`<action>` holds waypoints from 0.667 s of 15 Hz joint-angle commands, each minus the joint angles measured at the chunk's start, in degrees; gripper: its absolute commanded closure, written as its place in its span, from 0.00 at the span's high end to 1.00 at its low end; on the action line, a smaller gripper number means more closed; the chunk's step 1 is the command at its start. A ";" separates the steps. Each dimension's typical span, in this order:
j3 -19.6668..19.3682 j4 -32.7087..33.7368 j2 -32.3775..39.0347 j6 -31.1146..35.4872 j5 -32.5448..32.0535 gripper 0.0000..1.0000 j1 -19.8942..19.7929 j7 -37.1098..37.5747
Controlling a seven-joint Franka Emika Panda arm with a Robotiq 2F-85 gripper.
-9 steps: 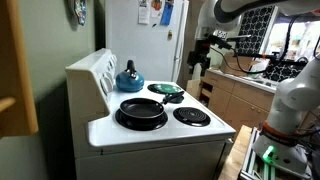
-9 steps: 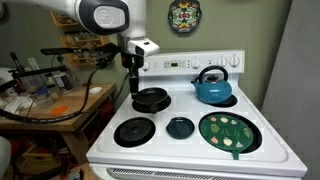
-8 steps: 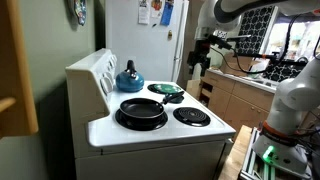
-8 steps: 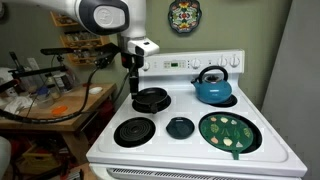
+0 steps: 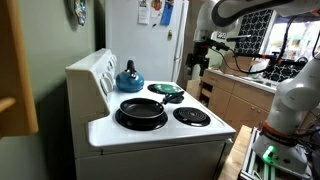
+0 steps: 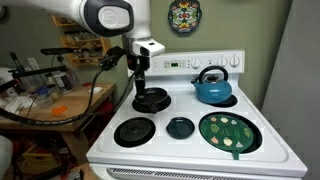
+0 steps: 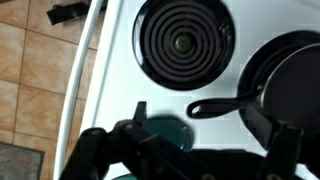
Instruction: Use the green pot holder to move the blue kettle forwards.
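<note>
The blue kettle (image 6: 212, 88) stands on the back right burner, with its dark arched handle up; it also shows in an exterior view (image 5: 128, 75). The green pot holder (image 6: 231, 132) lies flat on the front right burner, and shows in an exterior view (image 5: 165, 90). Of the two, only the pot holder's edge appears in the wrist view. My gripper (image 6: 141, 88) hangs above the front left part of the stove, well left of the kettle; it also shows in an exterior view (image 5: 197, 62). In the wrist view my gripper (image 7: 200, 125) has its fingers spread wide with nothing between them.
A black frying pan (image 6: 152, 98) sits on the back left burner behind the gripper, its handle (image 7: 215, 105) pointing to the stove's middle. A small dark teal round thing (image 6: 180, 127) lies at the stove's centre. A cluttered counter (image 6: 50, 105) adjoins the stove.
The gripper has shifted a little toward the stove's middle, in front of the frying pan. The kettle and the pot holder have not moved.
</note>
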 commanded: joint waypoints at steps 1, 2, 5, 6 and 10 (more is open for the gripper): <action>0.66 1.10 6.78 9.74 -12.45 1.00 -4.74 2.29; 0.53 1.50 8.58 13.12 -16.48 1.00 -5.82 3.18; -1.13 0.45 8.65 17.55 -18.78 1.00 -5.35 3.25; -1.54 0.70 10.19 19.07 -19.74 1.00 -5.68 3.61; -1.54 0.85 9.88 18.82 -19.57 1.00 -5.12 3.47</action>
